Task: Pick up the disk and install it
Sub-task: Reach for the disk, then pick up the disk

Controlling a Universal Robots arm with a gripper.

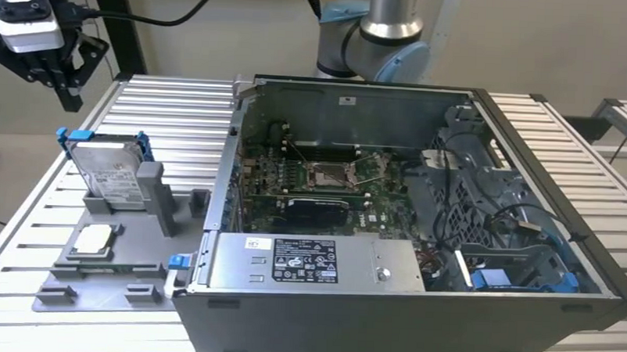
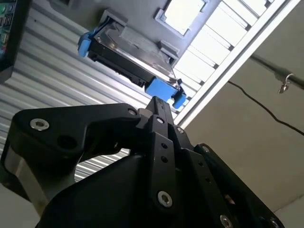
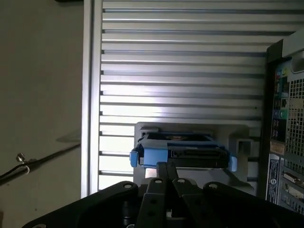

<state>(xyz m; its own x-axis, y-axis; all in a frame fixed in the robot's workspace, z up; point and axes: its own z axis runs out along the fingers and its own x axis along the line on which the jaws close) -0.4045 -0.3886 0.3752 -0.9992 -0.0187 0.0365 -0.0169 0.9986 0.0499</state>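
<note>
my pincer (image 1: 66,97) hung empty, tips pressed together, at the upper left of the exterior view, well apart from the upright disk (image 1: 110,169).

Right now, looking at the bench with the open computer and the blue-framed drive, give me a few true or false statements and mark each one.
1. The flat silver hard disk in its bright blue plastic carrier stands upright in the grey plastic holder. True.
2. The black pincer is clamped on the disk. False: in the exterior view it hangs above the disk, apart from it and holding nothing.
3. The dark grey metal computer case lies open, with its green motherboard exposed. True.
4. The small flat silver square chip lies inside the computer case. False: it rests on the grey tray outside the case, towards the exterior view's left.
</note>
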